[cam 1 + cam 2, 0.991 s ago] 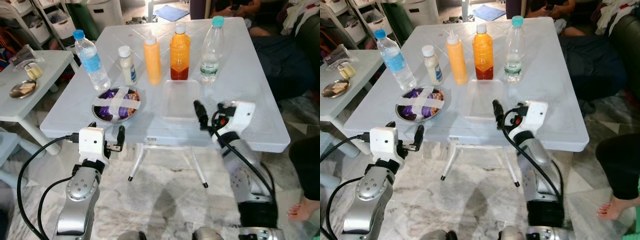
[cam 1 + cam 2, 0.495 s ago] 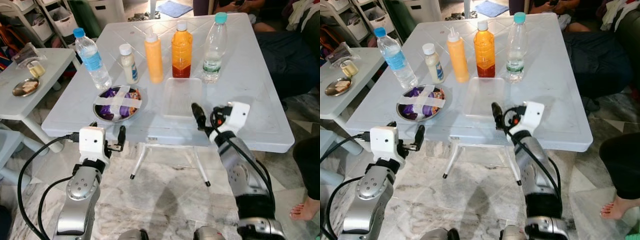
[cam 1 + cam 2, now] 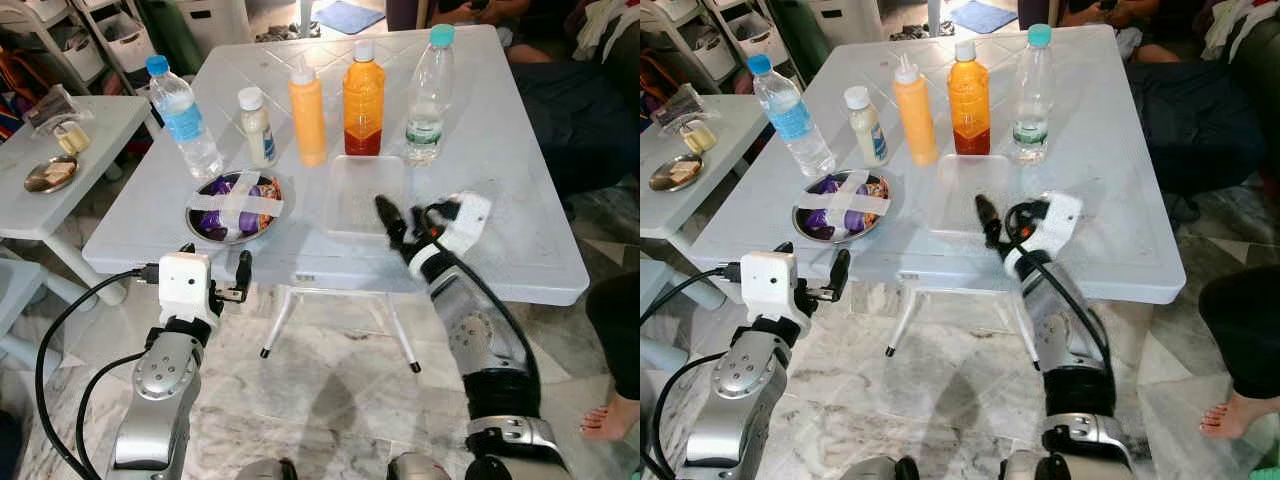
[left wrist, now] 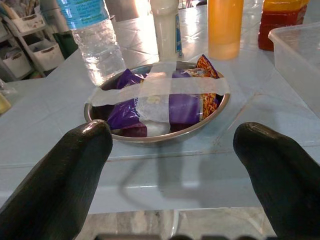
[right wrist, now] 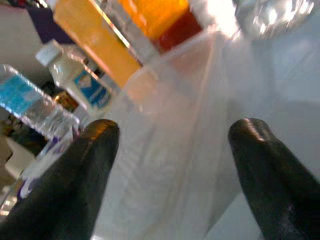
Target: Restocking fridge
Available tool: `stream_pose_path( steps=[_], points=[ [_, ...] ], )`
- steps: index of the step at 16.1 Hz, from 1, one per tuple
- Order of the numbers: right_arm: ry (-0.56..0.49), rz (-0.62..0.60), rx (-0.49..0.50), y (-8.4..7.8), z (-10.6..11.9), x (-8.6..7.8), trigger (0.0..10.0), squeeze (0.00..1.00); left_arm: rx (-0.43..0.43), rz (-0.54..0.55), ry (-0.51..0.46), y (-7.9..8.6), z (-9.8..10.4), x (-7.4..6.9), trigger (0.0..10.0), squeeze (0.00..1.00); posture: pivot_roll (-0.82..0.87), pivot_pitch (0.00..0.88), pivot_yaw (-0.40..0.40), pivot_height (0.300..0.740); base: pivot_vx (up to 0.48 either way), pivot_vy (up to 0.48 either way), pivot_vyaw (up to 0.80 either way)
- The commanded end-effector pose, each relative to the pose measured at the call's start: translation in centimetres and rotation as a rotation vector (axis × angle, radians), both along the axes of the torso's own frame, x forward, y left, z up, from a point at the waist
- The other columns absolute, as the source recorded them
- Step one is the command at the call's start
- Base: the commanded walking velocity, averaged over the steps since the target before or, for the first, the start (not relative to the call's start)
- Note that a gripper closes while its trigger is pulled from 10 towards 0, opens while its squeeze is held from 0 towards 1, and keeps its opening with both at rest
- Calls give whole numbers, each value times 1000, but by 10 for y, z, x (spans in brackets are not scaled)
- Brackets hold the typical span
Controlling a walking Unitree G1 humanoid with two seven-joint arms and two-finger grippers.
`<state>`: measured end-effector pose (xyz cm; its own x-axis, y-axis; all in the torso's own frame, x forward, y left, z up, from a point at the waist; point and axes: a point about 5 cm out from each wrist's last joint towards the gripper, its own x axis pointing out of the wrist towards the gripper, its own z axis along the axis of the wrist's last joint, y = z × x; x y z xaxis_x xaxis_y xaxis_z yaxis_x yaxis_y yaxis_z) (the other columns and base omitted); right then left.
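Note:
On the white table (image 3: pixel 520 200) stand a blue-capped water bottle (image 3: pixel 183 118), a small white bottle (image 3: pixel 257 127), a yellow squeeze bottle (image 3: pixel 306 113), an orange juice bottle (image 3: pixel 362 98) and a teal-capped clear bottle (image 3: pixel 426 95). A steel plate (image 3: pixel 234 207) holds taped snack packets (image 4: pixel 165 97). A clear plastic container (image 3: pixel 365 190) lies in front of the juice bottle. My right gripper (image 3: pixel 400 222) is open over the container's near edge (image 5: pixel 165 130). My left gripper (image 4: pixel 170 170) is open just above the table's front edge, facing the plate.
A low side table (image 3: pixel 70 150) with a small dish (image 3: pixel 48 174) stands at the left, with storage shelves (image 3: pixel 110 40) behind it. A dark couch (image 3: pixel 570 110) is at the right. A person's bare foot (image 3: pixel 605 420) rests on the marble floor at the lower right.
My right gripper has moved forward and a little left, staying at the clear container's near rim. The left arm has stayed put.

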<state>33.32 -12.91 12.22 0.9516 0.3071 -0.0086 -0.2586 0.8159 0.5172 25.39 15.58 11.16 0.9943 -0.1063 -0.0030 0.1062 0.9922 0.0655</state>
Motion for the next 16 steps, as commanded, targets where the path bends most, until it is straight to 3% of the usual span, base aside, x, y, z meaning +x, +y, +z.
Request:
stream_pose_path(
  steps=[1, 2, 3, 4, 5, 6, 7, 16],
  points=[
    [7, 31, 11, 7, 1, 1, 0, 0, 9, 3, -5, 3, 3, 1, 10000, 0, -61, 101, 141, 740, 0, 0, 0],
    [26, 47, 14, 9, -2, 1, 0, 0, 9, 2, -5, 2, 3, 1, 10000, 0, -61, 100, 140, 740, 0, 0, 0],
    [35, 57, 8, 11, -4, 1, 1451, 0, 8, 2, -6, 2, 3, 1, 10000, 0, -62, 100, 138, 740, 0, 0, 0],
    [43, 66, 5, 12, -5, 1, 4431, 0, 8, 1, -7, 2, 3, 1, 10000, 0, -63, 100, 137, 740, 0, 0, 0],
    [46, 68, 8, 13, -5, 2, 4745, 0, 9, 1, -7, 2, 3, 2, 10000, 0, -63, 100, 136, 740, 0, 0, 0],
    [45, 68, 12, 13, -5, 2, 4392, 0, 8, 1, -8, 1, 3, 2, 10000, 0, -63, 100, 135, 740, 0, 0, 0],
    [49, 64, 23, 12, -5, 3, 0, 0, 8, 2, -8, 1, 3, 2, 10000, 0, -65, 100, 133, 740, 0, 0, 0],
    [80, 29, 18, 7, -12, 1, 0, 0, 5, -1, -9, -2, 1, 2, 10000, 0, -71, 98, 129, 740, 0, 0, 0]
  ],
)
